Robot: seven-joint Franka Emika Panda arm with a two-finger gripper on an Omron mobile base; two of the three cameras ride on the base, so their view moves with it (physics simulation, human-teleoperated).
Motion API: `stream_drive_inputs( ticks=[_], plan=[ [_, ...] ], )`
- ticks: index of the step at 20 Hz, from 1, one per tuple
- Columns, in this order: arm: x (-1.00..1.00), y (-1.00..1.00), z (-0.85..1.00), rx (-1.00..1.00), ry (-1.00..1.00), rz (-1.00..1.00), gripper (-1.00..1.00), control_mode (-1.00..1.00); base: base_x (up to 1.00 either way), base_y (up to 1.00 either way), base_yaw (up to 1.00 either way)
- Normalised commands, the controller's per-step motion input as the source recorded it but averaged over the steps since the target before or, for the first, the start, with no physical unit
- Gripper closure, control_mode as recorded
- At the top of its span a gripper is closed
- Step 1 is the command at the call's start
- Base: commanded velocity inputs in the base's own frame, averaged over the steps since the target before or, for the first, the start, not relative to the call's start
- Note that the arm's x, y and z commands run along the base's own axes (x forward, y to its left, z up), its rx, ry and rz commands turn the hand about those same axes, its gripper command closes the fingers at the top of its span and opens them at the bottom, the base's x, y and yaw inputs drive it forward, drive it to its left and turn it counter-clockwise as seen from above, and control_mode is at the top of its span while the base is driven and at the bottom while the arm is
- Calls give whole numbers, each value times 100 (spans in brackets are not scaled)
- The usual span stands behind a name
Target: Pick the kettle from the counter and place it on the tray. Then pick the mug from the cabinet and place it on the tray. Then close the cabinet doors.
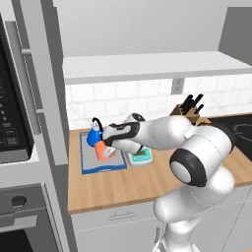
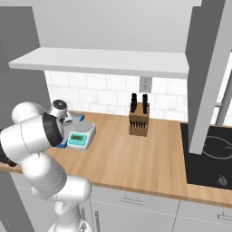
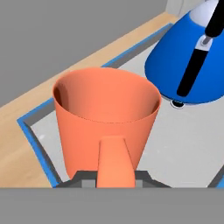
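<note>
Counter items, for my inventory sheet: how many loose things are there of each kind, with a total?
Kettle, blue: 1
Mug, orange, shut in the gripper by its handle: 1
Tray, blue-rimmed: 1
Kitchen scale: 1
Knife block: 1
Total: 5

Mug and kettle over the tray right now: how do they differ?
The mug is orange with an open top; the kettle is blue, a closed dome. The mug's handle sticks from its side, in the shut gripper; the kettle's thin black handle arches over it, free. The kettle stands on the tray. Both are of similar size.
</note>
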Motion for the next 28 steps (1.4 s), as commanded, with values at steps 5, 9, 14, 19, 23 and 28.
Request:
stream_drive_inputs(
  ticks=[5,9,14,19,23,28],
  plan=[
    [32,4,-25,0,2,3,100,-100,0,0,0],
    [27,0,-26,0,0,3,100,-100,0,0,0],
    [7,4,-28,-1,0,3,-100,-100,0,0,0],
    [-16,0,-17,-2,0,0,-100,-100,0,0,0],
    [-1,0,-2,-1,-6,0,-100,-100,0,0,0],
    [-16,-5,18,0,-2,0,-100,-100,0,0,0]
  ],
)
